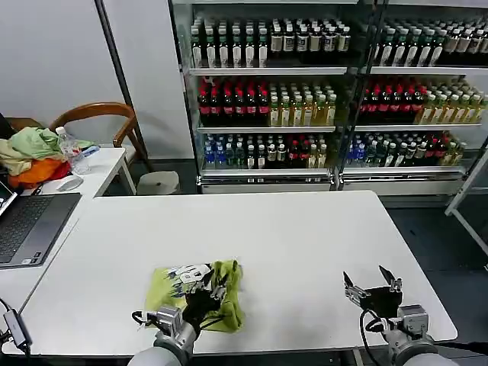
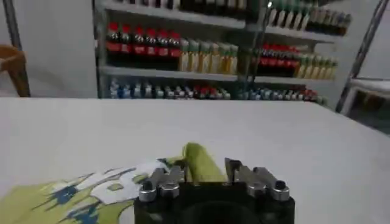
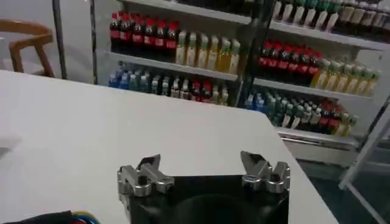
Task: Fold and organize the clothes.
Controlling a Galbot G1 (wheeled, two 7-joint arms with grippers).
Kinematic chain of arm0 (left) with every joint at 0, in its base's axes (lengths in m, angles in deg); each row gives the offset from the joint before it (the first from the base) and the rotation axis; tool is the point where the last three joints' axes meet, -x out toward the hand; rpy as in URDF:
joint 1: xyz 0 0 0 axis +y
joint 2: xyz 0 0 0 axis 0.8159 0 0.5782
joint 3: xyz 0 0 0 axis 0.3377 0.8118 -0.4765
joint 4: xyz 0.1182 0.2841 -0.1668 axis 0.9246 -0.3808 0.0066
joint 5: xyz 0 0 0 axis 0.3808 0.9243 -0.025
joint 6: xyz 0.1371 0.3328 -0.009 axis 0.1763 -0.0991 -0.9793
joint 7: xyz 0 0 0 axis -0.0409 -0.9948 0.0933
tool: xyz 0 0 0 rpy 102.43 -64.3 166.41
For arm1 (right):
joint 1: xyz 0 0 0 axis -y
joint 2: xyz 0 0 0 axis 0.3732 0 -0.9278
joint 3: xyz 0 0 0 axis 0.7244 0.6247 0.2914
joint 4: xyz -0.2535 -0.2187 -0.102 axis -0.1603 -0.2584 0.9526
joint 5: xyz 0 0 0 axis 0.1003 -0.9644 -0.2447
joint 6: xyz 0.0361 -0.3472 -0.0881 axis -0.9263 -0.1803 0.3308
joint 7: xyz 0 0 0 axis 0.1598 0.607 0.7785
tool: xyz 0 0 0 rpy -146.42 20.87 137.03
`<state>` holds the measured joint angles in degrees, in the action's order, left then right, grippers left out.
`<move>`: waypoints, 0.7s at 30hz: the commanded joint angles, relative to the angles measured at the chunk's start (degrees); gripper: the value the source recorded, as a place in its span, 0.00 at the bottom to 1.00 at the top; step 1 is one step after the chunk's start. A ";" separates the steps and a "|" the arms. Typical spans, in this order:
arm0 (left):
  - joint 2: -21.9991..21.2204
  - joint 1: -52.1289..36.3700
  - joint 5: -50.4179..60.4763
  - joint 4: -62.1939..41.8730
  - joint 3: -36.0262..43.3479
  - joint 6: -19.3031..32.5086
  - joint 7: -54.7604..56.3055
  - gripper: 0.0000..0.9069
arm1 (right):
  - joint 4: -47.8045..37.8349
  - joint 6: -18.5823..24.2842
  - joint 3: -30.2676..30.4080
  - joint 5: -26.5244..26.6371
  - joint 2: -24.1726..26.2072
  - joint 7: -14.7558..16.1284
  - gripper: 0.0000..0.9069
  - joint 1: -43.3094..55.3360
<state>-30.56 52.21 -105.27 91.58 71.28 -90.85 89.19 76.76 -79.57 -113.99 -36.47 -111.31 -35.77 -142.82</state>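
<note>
Lime-green cotton, a T-shirt (image 1: pixel 200 296), lies bunched in a soft, rumpled bundle on the white surface (image 1: pixel 267 229), near its front edge. A pale print with dark blue marks shows on the upper layer. The left gripper (image 1: pixel 200 284) hovers right over the bundle. In the left wrist view its metal fingers (image 2: pixel 241 172) stand spread, and a raised ridge of fabric pokes up just beyond and between them; they pinch nothing. The right gripper (image 1: pixel 372 282) hangs well apart from the shirt over bare surface, its fingers (image 3: pixel 146 173) also spread wide and empty.

The step seems to be taking hold of the cloth to straighten the fold. To do it well, the left fingers should likely close on that raised ridge, catching all layers together, since thin, limp cotton slips and sags. The surface looks smooth and matte, so the bundle may slide if dragged.
</note>
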 commanded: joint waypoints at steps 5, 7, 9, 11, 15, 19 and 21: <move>6.11 3.51 -2.51 6.34 -11.68 7.64 -0.36 1.00 | 0.42 0.30 -0.17 0.24 0.13 0.26 1.00 0.20; 7.51 4.52 -2.97 4.66 -14.93 6.64 0.54 1.00 | 0.29 0.38 0.08 0.25 0.13 0.32 1.00 0.54; 8.42 5.88 -5.76 2.35 -18.11 2.98 2.02 1.00 | 0.19 0.50 0.34 0.26 0.11 0.39 1.00 0.90; 9.00 7.84 -7.55 1.18 -20.11 0.76 2.87 1.00 | 0.11 0.55 0.54 0.25 0.23 0.42 1.00 1.23; 8.71 9.19 -10.65 -2.58 -21.43 -1.06 4.45 1.00 | -0.19 0.75 0.50 0.28 0.46 0.48 1.00 1.52; 7.13 10.03 -12.16 -2.79 -20.94 -2.83 5.08 1.00 | -0.01 0.71 0.21 0.38 0.39 0.57 1.00 1.33; 6.48 9.86 -13.02 -2.90 -20.71 -3.25 5.19 1.00 | 0.11 0.70 0.01 0.42 0.42 0.57 1.00 1.24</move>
<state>-24.44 59.23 -112.65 91.78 55.99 -90.28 92.11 76.73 -78.86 -113.84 -36.10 -110.89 -35.19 -141.70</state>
